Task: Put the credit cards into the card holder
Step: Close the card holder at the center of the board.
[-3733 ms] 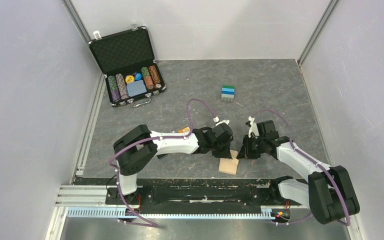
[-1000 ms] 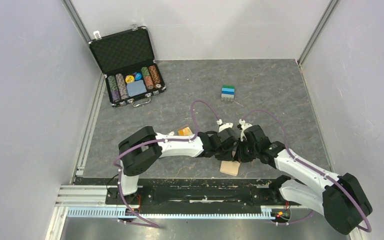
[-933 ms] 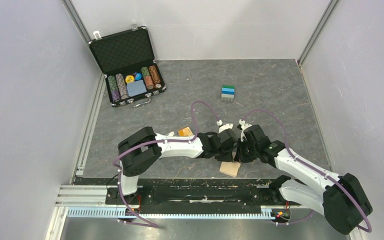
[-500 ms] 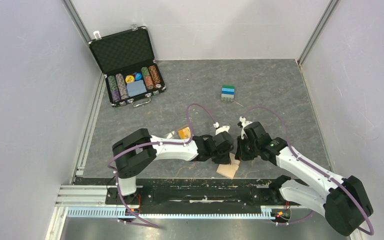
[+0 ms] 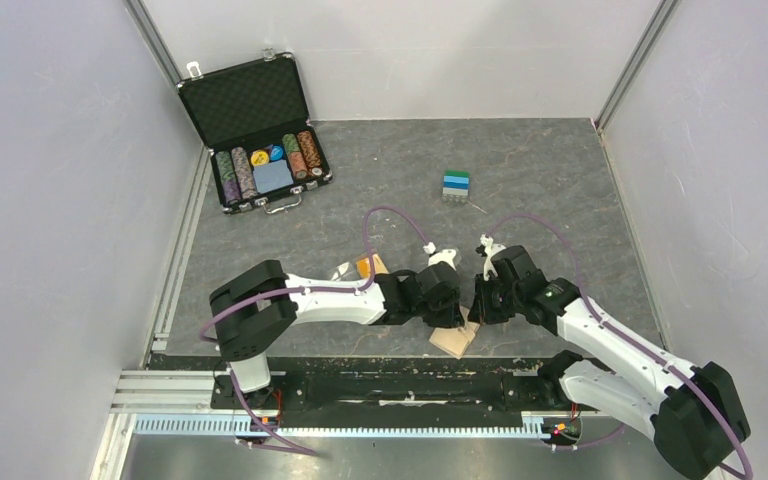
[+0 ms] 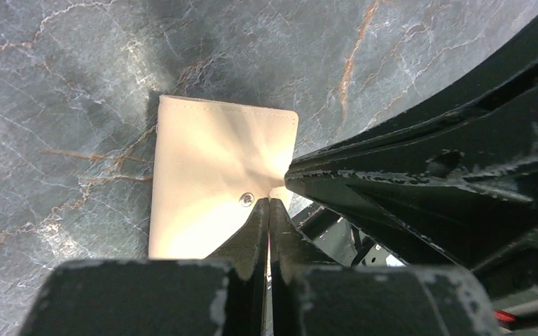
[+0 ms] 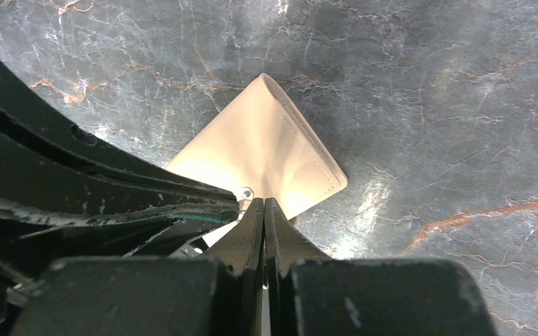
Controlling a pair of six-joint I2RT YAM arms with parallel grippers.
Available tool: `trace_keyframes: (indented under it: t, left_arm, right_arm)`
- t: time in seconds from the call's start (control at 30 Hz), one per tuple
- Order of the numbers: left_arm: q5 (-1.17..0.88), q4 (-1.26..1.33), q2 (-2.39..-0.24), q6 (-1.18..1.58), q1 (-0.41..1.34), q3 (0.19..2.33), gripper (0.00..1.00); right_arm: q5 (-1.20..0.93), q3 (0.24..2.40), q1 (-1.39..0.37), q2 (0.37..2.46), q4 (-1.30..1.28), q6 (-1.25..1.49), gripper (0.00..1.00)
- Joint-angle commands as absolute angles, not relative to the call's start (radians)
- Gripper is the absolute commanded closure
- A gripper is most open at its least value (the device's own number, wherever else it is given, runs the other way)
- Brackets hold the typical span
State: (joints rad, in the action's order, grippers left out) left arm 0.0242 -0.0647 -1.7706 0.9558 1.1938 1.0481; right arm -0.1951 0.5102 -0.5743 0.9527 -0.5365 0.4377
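left gripper (image 5: 455, 318) and right gripper (image 5: 474, 314) are meeting tip to tip low over the table (image 5: 550, 180), near its front edge, with both arms folding inward from their bases. both pairs of jaws are clenched tight, showing only a hairline slit between the fingers. i cannot tell whether either one is pinching a lip of leather or just pressing against it.

far off at the back left, a big black chip case (image 5: 255, 130) is standing open and playing no part.

the wallet (image 5: 450, 343) is lying flat and looks folded shut. it is sitting directly under the two tips and spreading from them toward the front edge, skewed a little against the table's sides. seen from the left wrist, its longer side is running roughly along the fingers' line. neither arm is nearer, since both are touching or almost touching the same edge.

a small striped stack (image 5: 456, 186) of blue, green and white, probably the cards, is waiting well apart toward the back. a little orange box (image 5: 368, 265) is sitting beside the left arm.

the snap (image 6: 247, 199) is lying just beside both tips, so the coming move is probably prying the flap open there.
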Motion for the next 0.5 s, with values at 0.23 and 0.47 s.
trace_keyframes:
  t: [0.23, 0.47]
  left_arm:
    - [0.046, -0.037, -1.787, 0.950, 1.207, 1.021, 0.98]
    - [0.043, -0.025, -1.807, 0.945, 1.208, 1.026, 0.98]
  right_arm:
    - [-0.265, 0.469, -0.578, 0.935, -0.513, 0.443, 1.00]
    - [-0.288, 0.430, -0.580, 0.936, -0.479, 0.454, 1.00]
